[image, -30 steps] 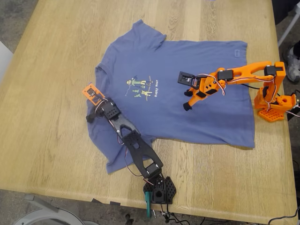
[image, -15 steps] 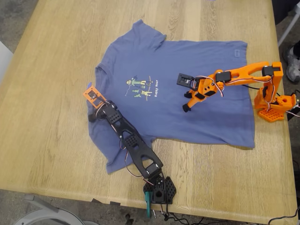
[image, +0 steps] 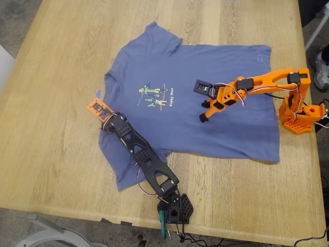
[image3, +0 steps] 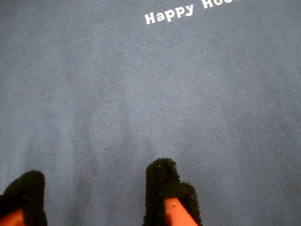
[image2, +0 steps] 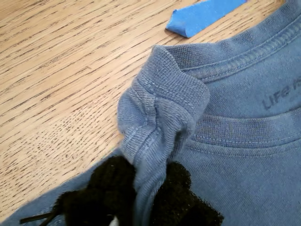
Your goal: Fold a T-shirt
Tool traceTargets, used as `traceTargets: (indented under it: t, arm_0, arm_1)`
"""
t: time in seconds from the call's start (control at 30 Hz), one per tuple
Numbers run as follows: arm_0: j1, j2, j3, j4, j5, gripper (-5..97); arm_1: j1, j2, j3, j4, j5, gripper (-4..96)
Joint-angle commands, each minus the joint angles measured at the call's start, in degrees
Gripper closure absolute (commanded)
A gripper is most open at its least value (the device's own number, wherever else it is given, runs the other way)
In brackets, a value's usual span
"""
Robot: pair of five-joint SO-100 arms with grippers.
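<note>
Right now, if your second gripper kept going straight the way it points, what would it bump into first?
Probably the slate-blue cotton T-shirt itself: my second gripper, jaws apart, points down at plain cloth just short of its white "Happy" caption. How far off is unclear.

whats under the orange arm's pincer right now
Under my second pincer, which is open, lies only flat T-shirt fabric, below the "Happy Hour" caption. Nothing is between its fingertips. The wooden table beneath the shirt there is covered.

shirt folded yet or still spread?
Spread. The shirt lies flat on the table; only its collar is bunched in my first hand.
</note>
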Motion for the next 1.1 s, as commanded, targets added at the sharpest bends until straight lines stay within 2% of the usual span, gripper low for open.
traceTargets:
  t: [0.0, 0.1, 0.47, 0.93, 1.07]
  arm_0:
    - [4.3, -1.9, -2.4, -0.3, -0.8, 88]
    - [4.8, -2.2, -2.5, -0.4, -1.1, 92]
    - [7.2, -1.8, -2.5, -2.7, -1.8, 92]
    - [8.3, 0.7, -2.5, -2.4, -1.9, 92]
    - [8.6, 1.7, -2.5, -2.0, -1.9, 92]
  arm_1:
    - [0.5, 0.2, -3.3, -0.4, 0.7, 60.0]
    - [0.5, -0.3, -3.3, -1.0, 1.7, 61.5]
    - [1.4, -0.6, 0.7, -3.2, 4.0, 60.0]
    - [-4.1, -1.8, 8.9, -9.3, 11.2, 57.9]
    - [-3.8, -1.8, 12.5, -12.0, 11.3, 57.8]
